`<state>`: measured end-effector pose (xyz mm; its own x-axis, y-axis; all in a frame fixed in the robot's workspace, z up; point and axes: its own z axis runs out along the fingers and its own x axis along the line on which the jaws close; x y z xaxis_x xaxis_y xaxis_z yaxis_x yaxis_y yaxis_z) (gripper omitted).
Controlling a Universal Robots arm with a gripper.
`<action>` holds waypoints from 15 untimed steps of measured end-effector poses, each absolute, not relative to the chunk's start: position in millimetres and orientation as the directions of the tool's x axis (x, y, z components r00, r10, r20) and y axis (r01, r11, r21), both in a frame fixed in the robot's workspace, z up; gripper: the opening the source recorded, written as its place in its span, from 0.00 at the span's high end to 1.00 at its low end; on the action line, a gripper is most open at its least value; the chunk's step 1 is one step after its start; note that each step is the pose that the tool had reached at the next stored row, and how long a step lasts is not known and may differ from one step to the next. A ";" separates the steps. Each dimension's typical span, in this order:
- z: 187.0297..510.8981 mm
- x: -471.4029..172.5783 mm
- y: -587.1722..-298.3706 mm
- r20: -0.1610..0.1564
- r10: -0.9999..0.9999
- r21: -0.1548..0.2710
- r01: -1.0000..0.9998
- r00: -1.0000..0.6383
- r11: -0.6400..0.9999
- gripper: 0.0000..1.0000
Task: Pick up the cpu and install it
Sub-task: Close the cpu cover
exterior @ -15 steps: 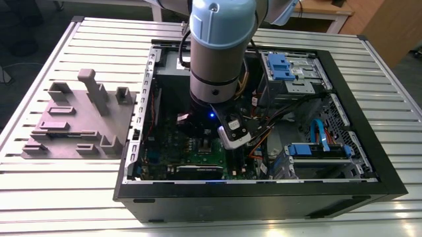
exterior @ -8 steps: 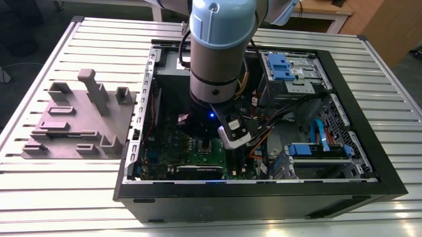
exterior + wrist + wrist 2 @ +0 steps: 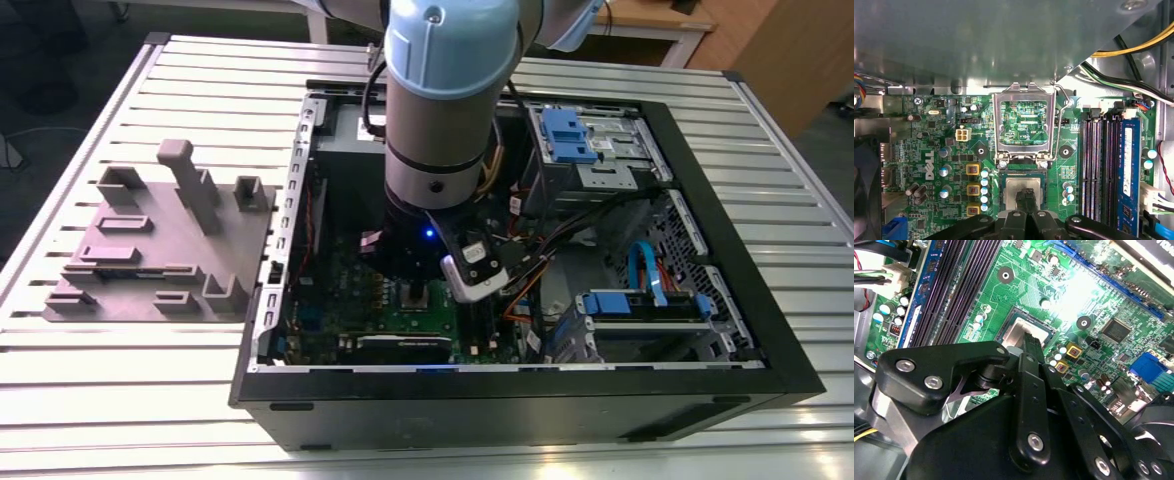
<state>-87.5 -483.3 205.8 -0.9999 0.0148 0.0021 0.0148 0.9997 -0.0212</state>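
The cpu [image 3: 1013, 188] is a small square chip with a silvery top, lying flat in the motherboard's socket [image 3: 1002, 176], inside the open computer case [image 3: 534, 382]. In the second wrist view the cpu [image 3: 1015, 333] shows the same way. My gripper [image 3: 1025, 196] stands right over it, with the black fingertips [image 3: 1031, 346] pressed together on or just above the chip's metal top. The fingers are shut and much narrower than the chip, so they do not clasp its edges. The socket's metal lid [image 3: 999, 125] is swung open beside the chip. In the exterior view the gripper [image 3: 418, 292] reaches down to the board.
Black memory slots [image 3: 1098, 165] and a blue memory stick [image 3: 1128, 165] run beside the socket. Loose cables [image 3: 1134, 47] hang near the case wall. Metal drive bays [image 3: 577, 135] with blue latches stand at the case's right side in the exterior view. A grey stepped plastic block [image 3: 160, 250] sits on the slatted table at the exterior view's left.
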 end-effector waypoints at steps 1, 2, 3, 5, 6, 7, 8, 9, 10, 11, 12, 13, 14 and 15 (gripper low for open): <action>205.7 -87.5 -483.2 0.002 0.015 -0.021 0.015 -1.000 1.000 0.90; 205.7 -87.4 -483.2 0.002 0.015 -0.021 0.015 -1.000 1.000 0.90; 205.8 -87.5 -483.3 0.002 0.015 -0.021 0.015 -1.000 1.000 0.90; 205.7 -87.4 -483.2 0.002 0.015 -0.021 0.015 -1.000 1.000 0.90; 205.7 -87.4 -483.2 0.002 0.015 -0.021 0.015 -1.000 1.000 0.90; 205.7 -87.4 -483.3 0.002 0.015 -0.021 0.015 -1.000 1.000 0.90; 205.7 -87.4 -483.3 0.002 0.015 -0.021 0.015 -1.000 1.000 0.90; 205.8 -87.4 -483.3 0.002 0.015 -0.021 0.015 -1.000 1.000 0.90; 206.2 -87.4 -483.2 0.002 0.015 -0.021 0.015 -1.000 1.000 0.90; 207.2 -87.4 -483.3 0.002 0.015 -0.022 0.015 -1.000 1.000 0.90; 208.4 -87.4 -483.3 0.002 0.015 -0.021 0.015 -1.000 1.000 0.90; 210.0 -87.4 -483.3 0.002 0.015 -0.021 0.015 -1.000 1.000 0.90; 212.1 -87.4 -483.3 0.002 0.015 -0.021 0.015 -1.000 1.000 0.90; 214.0 -87.4 -483.3 0.002 0.015 -0.021 0.015 -1.000 1.000 0.90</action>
